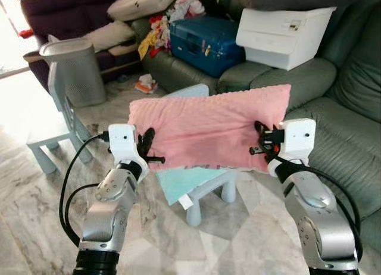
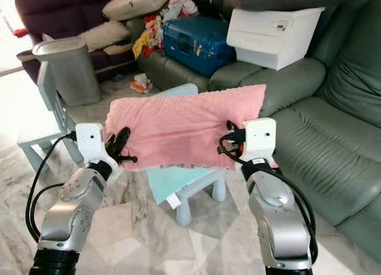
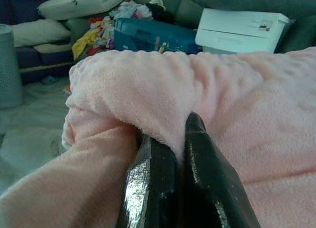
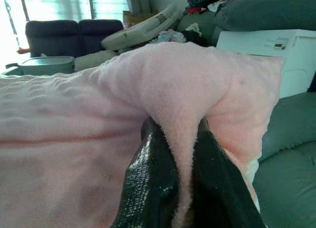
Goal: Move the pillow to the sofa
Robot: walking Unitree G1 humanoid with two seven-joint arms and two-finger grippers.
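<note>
A pink fleece pillow (image 1: pixel 208 129) hangs in the air between my two arms, above a small pale blue stool (image 1: pixel 205 188). My left gripper (image 1: pixel 147 145) is shut on its near left edge; in the left wrist view the black fingers (image 3: pixel 158 178) pinch a fold of pink fabric (image 3: pixel 163 95). My right gripper (image 1: pixel 262 141) is shut on the near right edge, with fleece (image 4: pixel 180 104) squeezed between its fingers (image 4: pixel 150 183). The green leather sofa (image 1: pixel 336 126) lies to the right and behind the pillow.
The sofa's far seats hold a white storage box (image 1: pixel 283 28), a blue suitcase (image 1: pixel 205 43) and loose clothes (image 1: pixel 158 34). A grey bin (image 1: pixel 74 69) stands on the floor at left. A dark purple sofa (image 1: pixel 53 10) is behind it. Marble floor (image 1: pixel 36 215) lies below.
</note>
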